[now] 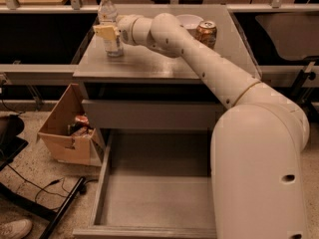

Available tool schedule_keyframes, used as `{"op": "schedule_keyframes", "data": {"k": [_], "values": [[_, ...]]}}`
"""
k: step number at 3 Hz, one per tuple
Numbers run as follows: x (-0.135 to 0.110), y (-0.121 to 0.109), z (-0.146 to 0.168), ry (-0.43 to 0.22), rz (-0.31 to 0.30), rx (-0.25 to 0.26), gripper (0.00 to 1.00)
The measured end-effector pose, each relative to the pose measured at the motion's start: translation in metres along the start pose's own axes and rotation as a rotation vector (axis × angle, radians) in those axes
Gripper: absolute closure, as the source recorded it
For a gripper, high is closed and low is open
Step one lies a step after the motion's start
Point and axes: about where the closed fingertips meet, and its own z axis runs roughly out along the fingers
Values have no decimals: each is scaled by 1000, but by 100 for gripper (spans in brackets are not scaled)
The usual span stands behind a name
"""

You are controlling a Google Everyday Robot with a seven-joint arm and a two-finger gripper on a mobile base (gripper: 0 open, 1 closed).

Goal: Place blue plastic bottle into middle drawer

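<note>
One claw (103, 32) at blue plastic bottle (106, 14)

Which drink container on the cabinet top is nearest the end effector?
The blue plastic bottle with the white cap, standing at the left; the end effector is at its label. The gold-brown can stands apart on the right.

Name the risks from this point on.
The gripper is against the tall, slim blue plastic bottle, which stands near the left edge of the cabinet top: a nudge might tip it off toward the cardboard box. The arm lies close by the drink can; swinging toward the middle drawer might knock it.
</note>
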Motion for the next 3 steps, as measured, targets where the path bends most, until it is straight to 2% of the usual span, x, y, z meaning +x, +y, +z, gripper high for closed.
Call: {"op": "schedule_keyframes", "data": {"k": [1,2,3], "values": [[0,0,0,0,0,0,74],[0,0,0,0,0,0,97],[-31,-11,-64,11,-11,-6,100]]}}
